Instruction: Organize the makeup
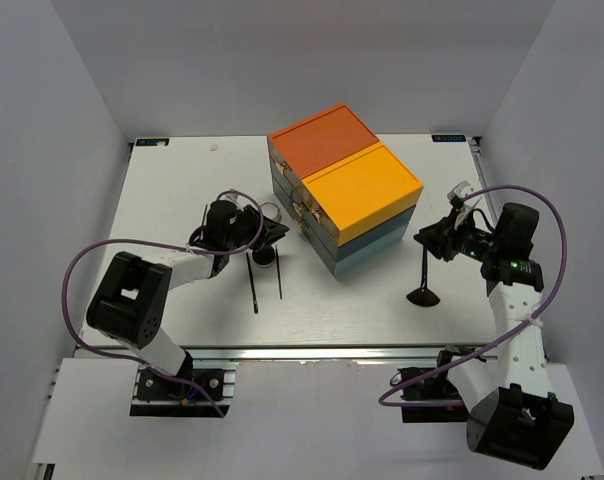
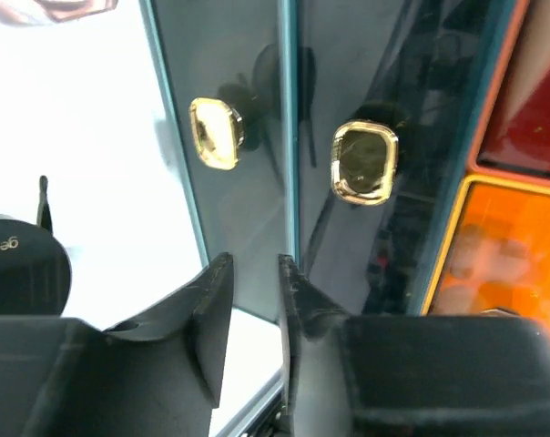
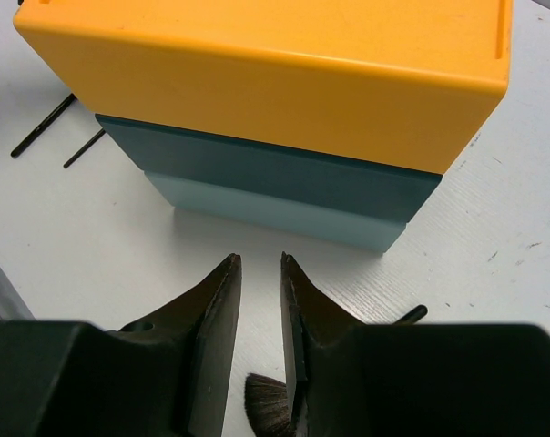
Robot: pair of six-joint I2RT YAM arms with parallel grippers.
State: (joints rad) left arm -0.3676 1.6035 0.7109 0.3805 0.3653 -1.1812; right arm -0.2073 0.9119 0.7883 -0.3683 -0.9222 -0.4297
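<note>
Your left gripper [image 2: 255,262] hangs close in front of the teal drawer fronts of the drawer box [image 1: 347,185]. Its fingers [image 2: 207,319] are parted by a narrow slot with nothing between them, so they are released, not grasping. Straight ahead of the fingertips a seam runs between two teal fronts, and two gold handles [image 2: 364,162] sit above and beyond them, one to each side of that seam. The round black compact [image 2: 20,273] lies low to the left of these fingers on the white table [image 3: 93,246], apart from them and partly cut off by the edge of the view. Your right gripper [image 3: 259,259] faces the closed side of the same box, where the yellow tier sits on the teal ones ahead of the fingertips. Its fingers [image 3: 211,337] also stand slightly apart, and only the table and a brush's dark bristles lying on it show through the gap, so they hold nothing. The black flared brush [image 3: 266,401] lies on the table under them. Its bristles show low in the gap, beside the right-hand finger, and the tip of its handle pokes out further to the right. Whether a finger touches the bristles cannot be told. The two thin black sticks [image 3: 43,123] lie on the table well ahead and to the left of these fingers, past the box's corner.
</note>
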